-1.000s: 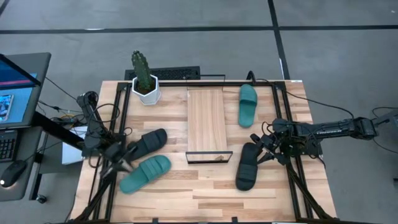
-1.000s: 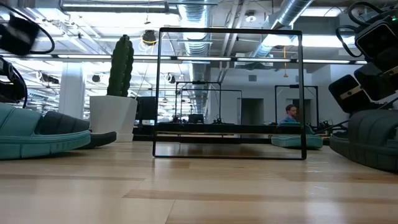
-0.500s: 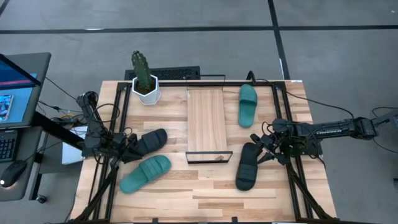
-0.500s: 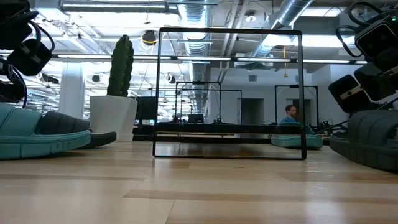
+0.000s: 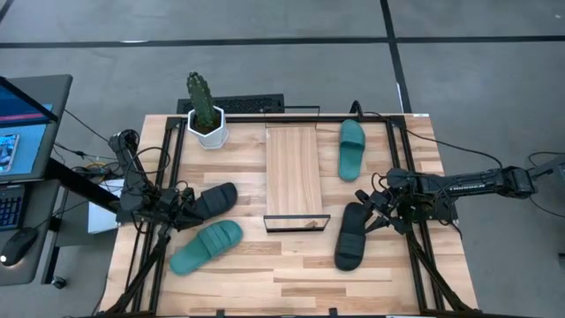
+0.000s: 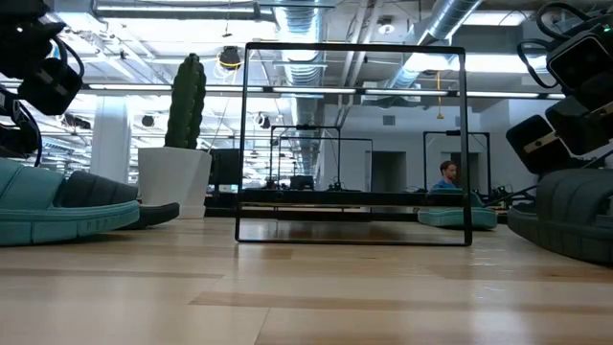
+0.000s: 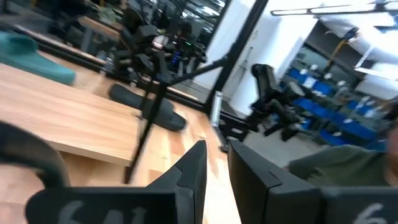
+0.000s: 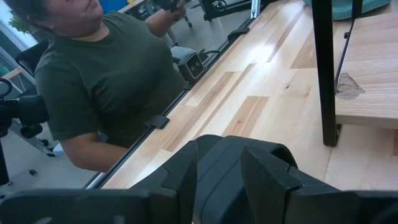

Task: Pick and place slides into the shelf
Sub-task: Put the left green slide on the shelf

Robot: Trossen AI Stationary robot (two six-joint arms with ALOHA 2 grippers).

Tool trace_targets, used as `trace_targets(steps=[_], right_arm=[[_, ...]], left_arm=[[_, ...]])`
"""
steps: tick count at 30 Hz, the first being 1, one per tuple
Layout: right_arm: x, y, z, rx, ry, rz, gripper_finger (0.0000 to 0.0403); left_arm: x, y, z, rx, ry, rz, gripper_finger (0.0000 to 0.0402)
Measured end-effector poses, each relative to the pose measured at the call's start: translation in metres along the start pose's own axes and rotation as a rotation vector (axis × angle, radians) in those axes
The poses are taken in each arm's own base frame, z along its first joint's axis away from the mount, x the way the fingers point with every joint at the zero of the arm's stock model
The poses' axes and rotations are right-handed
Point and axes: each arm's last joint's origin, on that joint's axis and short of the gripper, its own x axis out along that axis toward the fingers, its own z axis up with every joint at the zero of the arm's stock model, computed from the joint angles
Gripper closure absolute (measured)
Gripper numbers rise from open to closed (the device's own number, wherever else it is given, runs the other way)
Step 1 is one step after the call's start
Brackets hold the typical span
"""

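On my far left, the left gripper (image 5: 181,215) hangs at the heel end of the black rubber slide with the wide strap (image 5: 209,200), which lies flat on the butcher-block wooden tabletop (image 5: 291,274). Its two dark fingers (image 7: 186,177) stand a narrow slit apart with nothing between them, so I read it as nearly closed and empty. Just in front of that slide lies a teal-green rubber slide (image 5: 206,246), also flat on the table, the two close side by side. Behind them, at the back edge, stands a green cactus in a white pot (image 5: 206,112).

In the middle sits the long light-wood shelf with its thin black wire frame (image 5: 294,172); its plank is bare.

Right of the shelf, near the back, a second teal-green slide (image 5: 351,149) lies flat on the table. Nearer me, the second black slide (image 5: 351,235) lies just off the shelf's front corner, and the right gripper (image 5: 371,215) hangs above its upper end, partly open with nothing between its fingers (image 8: 267,174). In the right wrist view I see a person in a dark green shirt (image 8: 99,81) beyond the table.
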Motion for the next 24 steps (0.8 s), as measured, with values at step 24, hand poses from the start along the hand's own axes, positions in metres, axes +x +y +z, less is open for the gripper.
trace_targets(steps=[24], right_arm=[[0.0000, 0.0000, 0.0000, 0.000, 0.000, 0.000, 0.0289]], left_arm=[[0.0007, -0.0005, 0.0002, 0.035, 0.022, 0.023, 0.0346]])
